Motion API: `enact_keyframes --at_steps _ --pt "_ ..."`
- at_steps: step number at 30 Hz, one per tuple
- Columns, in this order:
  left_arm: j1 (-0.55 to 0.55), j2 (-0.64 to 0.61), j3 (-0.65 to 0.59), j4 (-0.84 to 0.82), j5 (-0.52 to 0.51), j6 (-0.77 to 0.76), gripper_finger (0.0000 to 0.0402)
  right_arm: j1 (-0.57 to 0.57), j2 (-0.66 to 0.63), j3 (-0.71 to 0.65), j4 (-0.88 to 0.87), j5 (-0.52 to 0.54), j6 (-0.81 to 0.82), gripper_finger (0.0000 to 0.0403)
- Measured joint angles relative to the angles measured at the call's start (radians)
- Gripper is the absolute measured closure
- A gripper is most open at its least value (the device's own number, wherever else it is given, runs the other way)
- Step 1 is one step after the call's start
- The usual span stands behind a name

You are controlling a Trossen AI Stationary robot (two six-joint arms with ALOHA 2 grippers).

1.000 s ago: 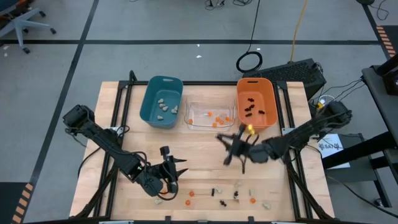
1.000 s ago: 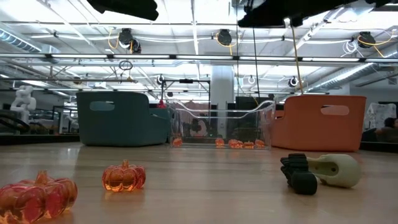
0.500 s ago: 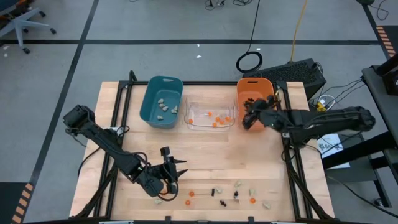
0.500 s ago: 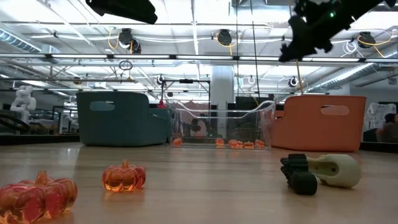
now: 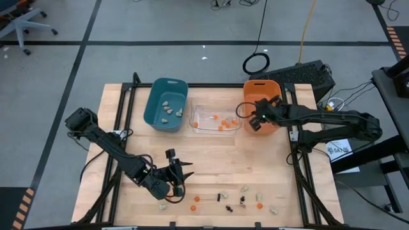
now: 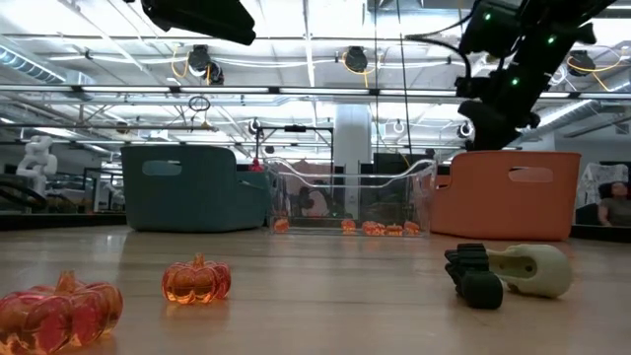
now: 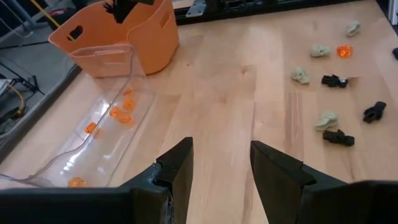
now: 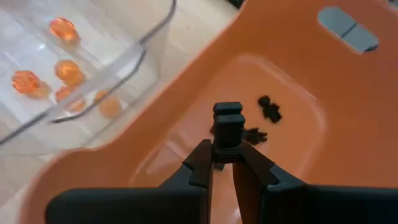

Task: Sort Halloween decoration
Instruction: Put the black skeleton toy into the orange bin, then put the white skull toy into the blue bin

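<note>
My right gripper (image 5: 254, 122) hangs over the near left corner of the orange bin (image 5: 263, 96), shut on a small black trinket (image 8: 227, 122). More black trinkets (image 8: 268, 109) lie on the bin's floor. The clear bin (image 5: 215, 119) holds orange pumpkin trinkets (image 8: 62, 74), and the teal bin (image 5: 166, 105) holds pale lumps. Loose orange, black and pale trinkets (image 5: 230, 199) lie on the wood near the table's front edge. My left gripper (image 7: 221, 165) stands open above the table's near left part, with nothing between its fingers. My right gripper pinches the black trinket (image 8: 227, 127) between its two fingers, at their free ends. The fingers slant down from above into the orange bin's opening. The trinket sticks out past the fingertips, clear of the bin's floor.
The three bins stand side by side along the far edge. A dark frame (image 5: 297, 160) runs along the table's left and right sides. Bare wood (image 5: 217, 160) lies between the bins and the loose trinkets.
My right gripper has swung from above the middle of the table toward the far edge. It now hangs over the orange bin, turned and tipped further down, and has stayed shut.
</note>
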Motion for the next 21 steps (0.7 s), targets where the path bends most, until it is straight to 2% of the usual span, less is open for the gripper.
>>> enact_keyframes --at_steps 7,13,21 --pt "-0.001 0.0 0.0 -0.035 0.028 -0.071 0.0243 -0.086 0.037 0.0 -0.006 -0.003 0.024 0.0362" --pt "-0.016 0.0 0.0 -0.168 0.117 -0.231 0.0243 -0.123 0.032 0.0 -0.077 0.011 0.095 0.0314" --pt "-0.091 0.0 0.0 -0.308 0.162 -0.427 0.0242 -0.086 -0.004 0.03 -0.189 0.023 0.121 0.0248"
